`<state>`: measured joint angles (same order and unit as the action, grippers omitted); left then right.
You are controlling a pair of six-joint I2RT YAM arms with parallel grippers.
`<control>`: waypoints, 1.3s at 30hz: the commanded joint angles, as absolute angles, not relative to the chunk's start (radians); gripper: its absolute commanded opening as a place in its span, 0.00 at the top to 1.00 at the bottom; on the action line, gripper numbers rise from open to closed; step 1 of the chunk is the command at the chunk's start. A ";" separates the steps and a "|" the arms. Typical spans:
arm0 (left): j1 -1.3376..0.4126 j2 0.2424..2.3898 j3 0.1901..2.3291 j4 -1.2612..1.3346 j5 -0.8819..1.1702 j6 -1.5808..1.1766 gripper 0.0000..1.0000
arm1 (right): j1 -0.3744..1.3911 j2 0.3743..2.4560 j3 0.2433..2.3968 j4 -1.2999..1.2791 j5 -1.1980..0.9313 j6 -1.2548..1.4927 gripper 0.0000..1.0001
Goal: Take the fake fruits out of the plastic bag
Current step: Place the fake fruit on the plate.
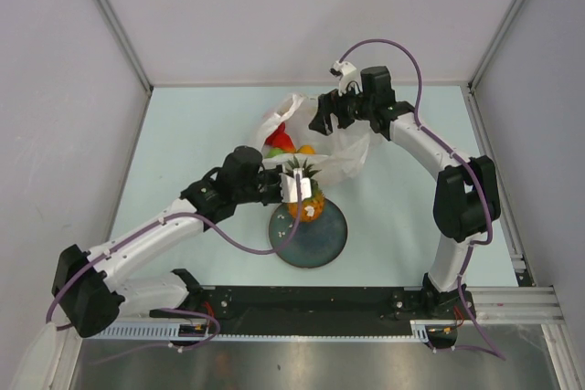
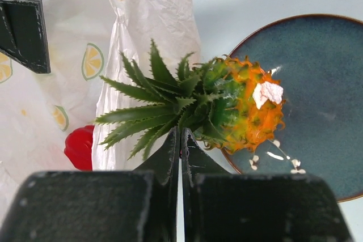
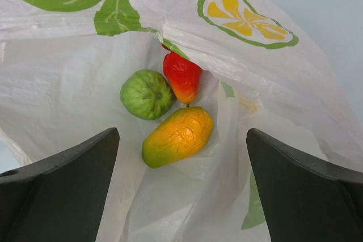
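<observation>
**Orange pineapple at the plate, four fruits in the bag**

One orange-yellow plastic pineapple with a green leafy crown is out of the one thin, crinkly white plastic bag. Its body overlaps the upper rim of the one dark blue-grey round plate. Four pieces lie inside the bag: one green round fruit, two red fruits and one yellow-orange mango-like fruit.

The left arm reaches from the lower left to frame centre. The left gripper is pinched tight on the crown leaves. The right arm arches up to the upper centre. The right gripper is spread wide at the bag's mouth and holds nothing.
</observation>
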<state>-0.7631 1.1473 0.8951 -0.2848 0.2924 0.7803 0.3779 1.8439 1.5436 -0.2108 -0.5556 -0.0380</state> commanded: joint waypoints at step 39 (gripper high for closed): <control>-0.698 0.890 1.028 -0.405 0.191 0.586 0.16 | 0.428 1.815 1.555 -0.175 -0.555 -0.038 0.00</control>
<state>-0.7097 0.8856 0.9794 -0.4931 0.2848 0.6769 0.4175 1.8561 1.5425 -0.2043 -0.5571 -0.0338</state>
